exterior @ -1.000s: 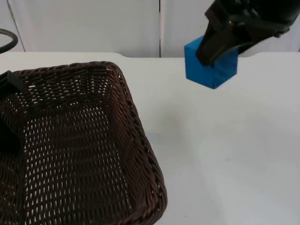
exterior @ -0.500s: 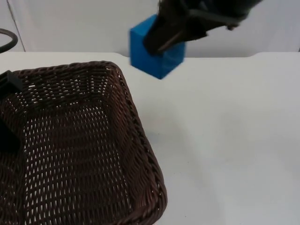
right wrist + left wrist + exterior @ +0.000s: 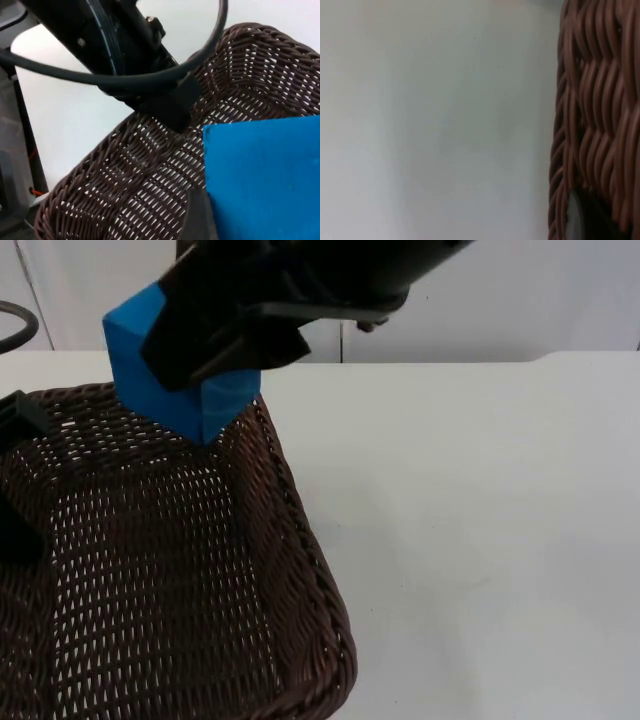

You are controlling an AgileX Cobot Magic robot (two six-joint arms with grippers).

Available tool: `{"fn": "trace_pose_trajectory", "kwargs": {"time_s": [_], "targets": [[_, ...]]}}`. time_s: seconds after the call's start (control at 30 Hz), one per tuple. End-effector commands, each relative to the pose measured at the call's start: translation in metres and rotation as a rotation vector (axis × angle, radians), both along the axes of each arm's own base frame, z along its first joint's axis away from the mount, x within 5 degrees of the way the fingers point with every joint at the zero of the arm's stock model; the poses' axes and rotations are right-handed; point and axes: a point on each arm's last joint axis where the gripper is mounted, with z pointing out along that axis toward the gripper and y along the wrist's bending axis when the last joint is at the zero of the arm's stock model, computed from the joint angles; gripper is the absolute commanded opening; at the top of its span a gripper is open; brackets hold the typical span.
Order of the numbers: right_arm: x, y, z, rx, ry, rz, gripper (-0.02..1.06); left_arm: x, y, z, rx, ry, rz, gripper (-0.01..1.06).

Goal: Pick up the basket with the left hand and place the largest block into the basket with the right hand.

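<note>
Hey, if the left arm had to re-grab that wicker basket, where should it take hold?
Probably the woven rim of the basket, approached from above on the long side wall: it is thick, braided and bare there, while the right gripper holds the blue block over the far end.

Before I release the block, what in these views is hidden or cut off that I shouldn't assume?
- Top view: the right pincer covers much of the blue block, so its grip contact is hidden.
- Top view: the basket is cut off by the picture's edges; its near-left part is unseen.
- Left wrist view: the left pincer sits at the basket rim, blurred; its hold is unclear.
- Right wrist view: the block's underside and its clearance above the basket floor are hidden.
</note>
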Motion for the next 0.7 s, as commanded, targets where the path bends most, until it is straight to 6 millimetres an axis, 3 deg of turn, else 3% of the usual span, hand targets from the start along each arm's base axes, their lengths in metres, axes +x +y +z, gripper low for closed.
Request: {"fn": "trace_pose_trajectory", "kwargs": {"time_s": [0.0,0.27,0.4,0.47,0.6,0.67], "targets": [[-0.002,-0.001,0.007,0.029,-0.022,-0.002,0.0,0.0,-0.001,0.004,-0.032,-0.014,0.027,0.0],[0.004,0.007,-0.011,-0.008,0.001,-0.004,0.0,0.0,-0.001,0.004,-0.032,-0.014,0.027,0.0],[0.017,0.023,-0.047,-0.024,0.064,-0.045,0.0,0.0,-0.001,0.004,-0.033,-0.011,0.025,0.0],[0.018,0.025,-0.052,-0.03,0.066,-0.048,0.0,0.0,-0.001,0.004,-0.033,-0.011,0.025,0.0],[0.027,0.035,-0.088,-0.087,0.1,-0.062,0.0,0.0,-0.001,0.004,-0.033,-0.011,0.025,0.0],[0.028,0.036,-0.093,-0.093,0.104,-0.067,0.0,0.0,-0.001,0.004,-0.033,-0.011,0.025,0.0]]}}
